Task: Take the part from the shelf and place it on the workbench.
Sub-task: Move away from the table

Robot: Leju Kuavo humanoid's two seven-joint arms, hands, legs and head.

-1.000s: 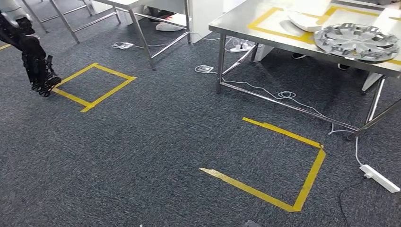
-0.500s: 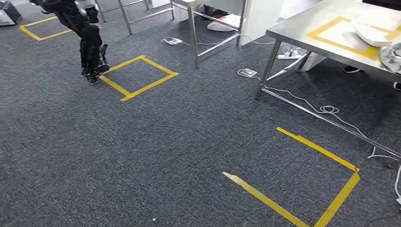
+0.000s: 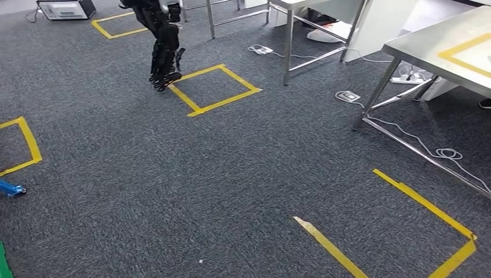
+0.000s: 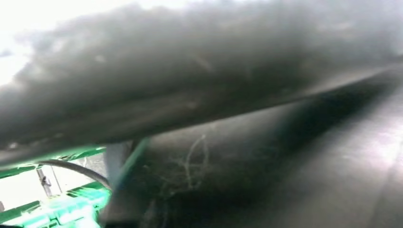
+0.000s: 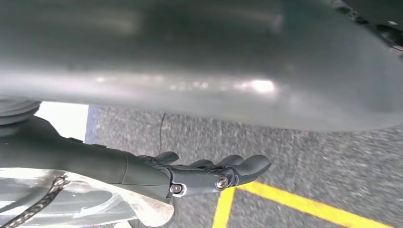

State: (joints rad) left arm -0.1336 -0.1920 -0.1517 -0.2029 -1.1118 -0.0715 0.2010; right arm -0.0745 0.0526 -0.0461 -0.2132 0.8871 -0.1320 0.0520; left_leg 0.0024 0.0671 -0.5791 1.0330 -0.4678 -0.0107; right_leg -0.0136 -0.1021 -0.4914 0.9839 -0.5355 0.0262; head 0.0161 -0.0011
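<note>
My right hand (image 5: 214, 173) hangs over the dark carpet in the right wrist view, its dark fingers stretched out with nothing between them. A corner of the steel workbench (image 3: 457, 61), marked with yellow tape, stands at the right edge of the head view. No part lies on the corner that shows. A green frame (image 4: 57, 209) appears blurred in the left wrist view, and a green edge (image 3: 2, 260) sits at the lower left of the head view; I cannot tell whether either is the shelf.
Yellow tape squares (image 3: 215, 88) mark the carpet, one of them partly shown (image 3: 431, 205) in front of the workbench. A dark jointed robot leg stands at the back left. Cables (image 3: 440, 152) trail under the tables. A blue thing (image 3: 11, 189) lies at the left edge.
The camera has turned left, so the whole scene has slid right. The silver wheel cover on the workbench has left the picture. The blue thing and green edge have come in.
</note>
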